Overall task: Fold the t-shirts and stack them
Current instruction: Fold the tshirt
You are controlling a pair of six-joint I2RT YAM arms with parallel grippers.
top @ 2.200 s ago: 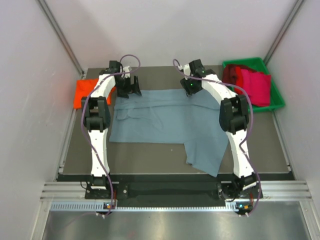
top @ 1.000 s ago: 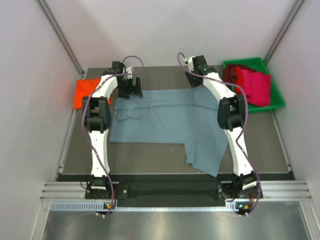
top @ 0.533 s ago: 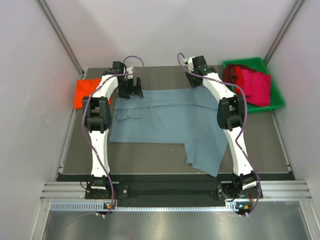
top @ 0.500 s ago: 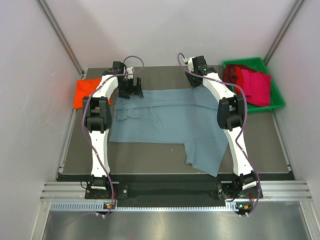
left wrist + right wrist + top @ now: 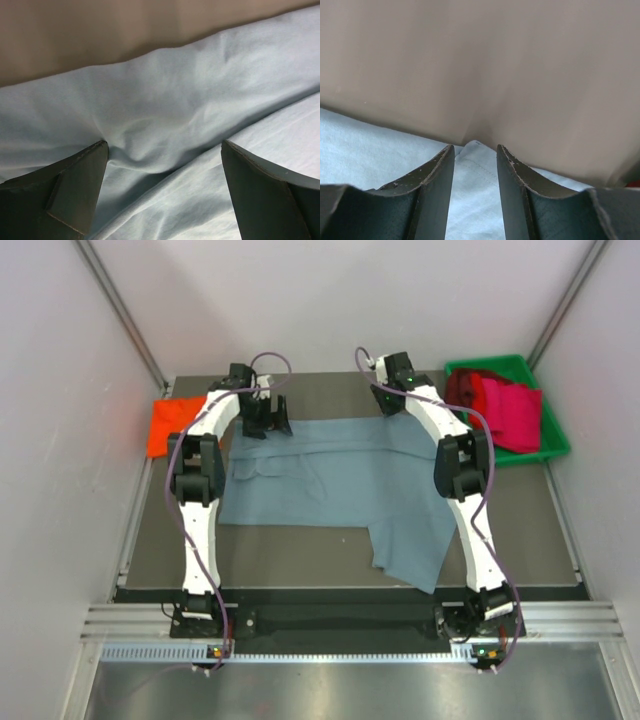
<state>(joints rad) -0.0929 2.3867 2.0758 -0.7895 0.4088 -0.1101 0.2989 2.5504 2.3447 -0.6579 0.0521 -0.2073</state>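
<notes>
A large slate blue-grey t-shirt (image 5: 330, 480) lies spread on the table, one flap reaching toward the near edge. My left gripper (image 5: 268, 420) is at the shirt's far left edge. In the left wrist view (image 5: 165, 150) its jaws are wide open and straddle a raised fold of the blue cloth (image 5: 165, 110). My right gripper (image 5: 392, 400) is at the shirt's far right corner. In the right wrist view (image 5: 475, 150) its jaws stand a narrow gap apart with the hemmed corner (image 5: 472, 170) lying between them, not pinched. An orange-red t-shirt (image 5: 168, 425) lies folded at far left.
A green bin (image 5: 555, 445) at far right holds crimson and magenta t-shirts (image 5: 510, 410). The dark table (image 5: 300, 550) ends at a metal rail along the near edge. White walls close in the left, right and back.
My left gripper has shifted a little to the right along the shirt's far edge. My right gripper moved back to the far right corner earlier and has since held still.
</notes>
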